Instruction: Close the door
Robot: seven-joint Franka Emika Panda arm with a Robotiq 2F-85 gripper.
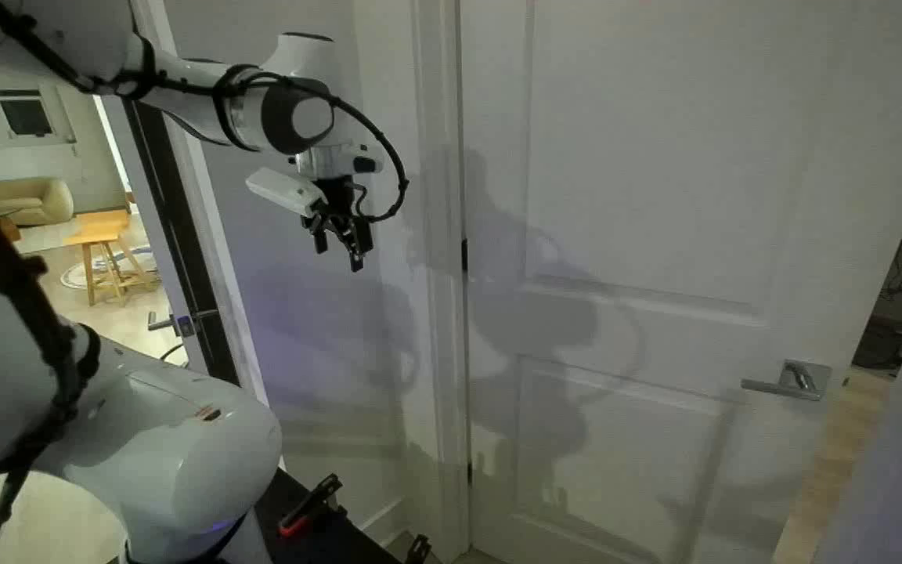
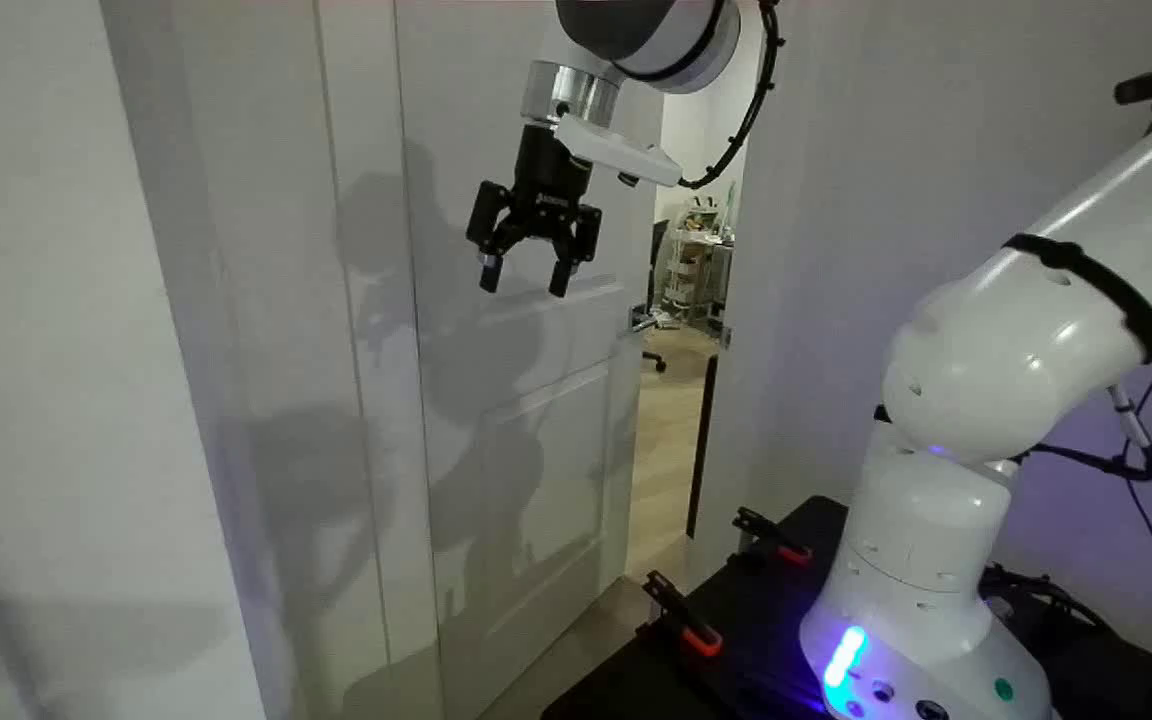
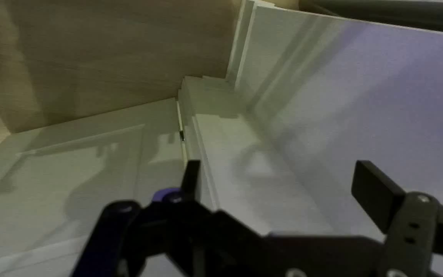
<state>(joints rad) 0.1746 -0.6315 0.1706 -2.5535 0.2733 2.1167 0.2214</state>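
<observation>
The door (image 1: 647, 204) is tall, white and panelled, and it stands ajar. It also shows in an exterior view (image 2: 561, 440) and in the wrist view (image 3: 79, 173). Its silver lever handle (image 1: 791, 381) is near the door's free edge; it is small in an exterior view (image 2: 642, 319). My gripper (image 1: 339, 252) is open and empty. It hangs pointing down near the hinge side, apart from the door and well away from the handle, in both exterior views (image 2: 524, 284). In the wrist view (image 3: 281, 181) its fingers are wide apart with nothing between them.
A white door frame (image 1: 439, 313) and wall (image 1: 318, 329) stand beside the hinges. A black table (image 2: 626, 670) with red-and-black clamps (image 2: 681, 612) bears the arm's base. A room with a shelf cart (image 2: 693, 265) shows through the opening. Another doorway with a wooden stool (image 1: 102, 235) is behind the arm.
</observation>
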